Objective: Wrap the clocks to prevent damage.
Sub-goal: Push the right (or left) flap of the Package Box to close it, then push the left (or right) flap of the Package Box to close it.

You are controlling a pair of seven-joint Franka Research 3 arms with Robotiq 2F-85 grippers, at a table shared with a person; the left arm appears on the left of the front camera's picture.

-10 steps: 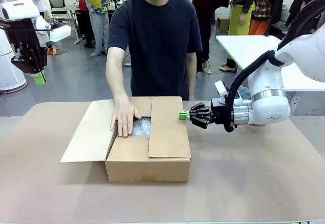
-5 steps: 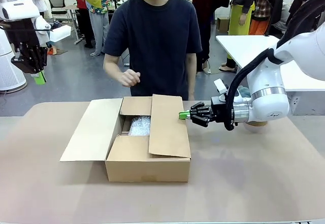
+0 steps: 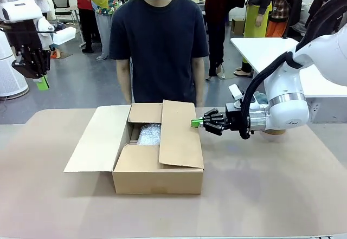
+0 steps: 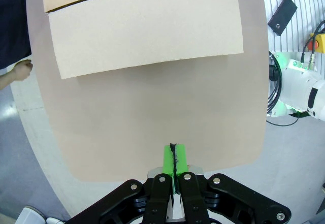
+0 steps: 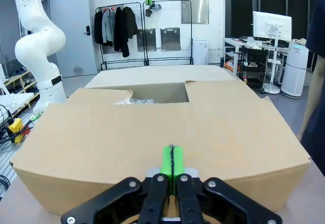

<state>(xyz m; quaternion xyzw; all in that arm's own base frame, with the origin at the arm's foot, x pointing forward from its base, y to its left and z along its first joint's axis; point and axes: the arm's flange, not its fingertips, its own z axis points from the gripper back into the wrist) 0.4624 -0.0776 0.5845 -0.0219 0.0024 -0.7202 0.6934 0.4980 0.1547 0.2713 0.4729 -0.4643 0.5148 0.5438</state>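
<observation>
CHANGE: person's hand is withdrawn from box (image 3: 157,180) | right gripper (image 3: 193,122): shut, empty, at flap (image 3: 179,136) edge | bubble-wrap bundle (image 3: 149,134): inside box, just beyond flap | left gripper (image 3: 42,83): shut, empty, well apart | wrapping judged done; flaps next.

The person (image 3: 158,44) has withdrawn a hand (image 4: 23,69) from the box (image 3: 157,176).

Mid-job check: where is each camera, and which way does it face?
Front: between the arms, facing the person across the box; right pincer at its flap, left pincer raised.
Left wrist: high, looking down on its open flap; own shut pincer.
Right wrist: low beside the box, looking across it; own shut pincer.
Shared: the box.
</observation>
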